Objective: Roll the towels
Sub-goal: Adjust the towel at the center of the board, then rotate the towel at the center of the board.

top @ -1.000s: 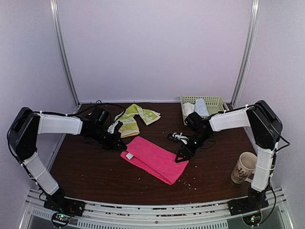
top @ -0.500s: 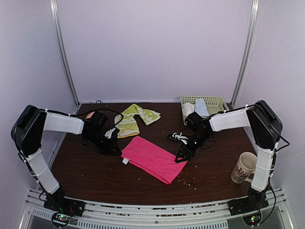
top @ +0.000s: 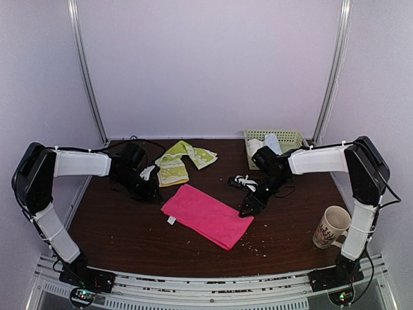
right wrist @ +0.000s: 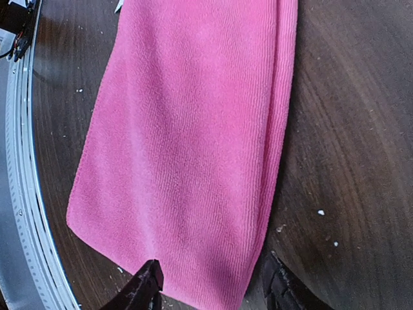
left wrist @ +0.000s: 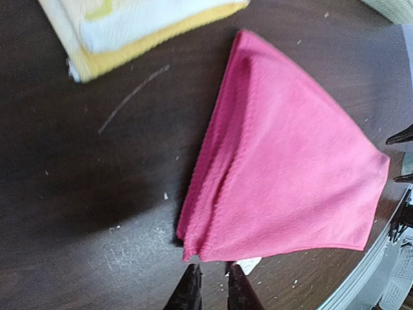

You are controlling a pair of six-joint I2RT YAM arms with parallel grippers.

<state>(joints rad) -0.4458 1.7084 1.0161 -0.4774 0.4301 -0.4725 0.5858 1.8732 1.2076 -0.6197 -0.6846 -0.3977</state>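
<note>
The hot-pink towel lies flat, folded lengthwise, on the dark table, running from back left to front right. The yellow-green patterned towel lies crumpled behind it. My left gripper hovers just off the pink towel's left corner. Its fingers stand a narrow gap apart with nothing between them; the yellow towel shows at the top of that view. My right gripper is at the towel's right end. It is partly open, its fingers straddling the pink cloth.
A green basket at the back right holds a white and a light-blue rolled cloth. A small black-and-white object is mounted on my right wrist. A patterned mug stands near the front right. Crumbs dot the table.
My left gripper drew the pink towel's left end out to the left, then let go and parted its fingers slightly. My right gripper's jaws opened wider over the right end.
</note>
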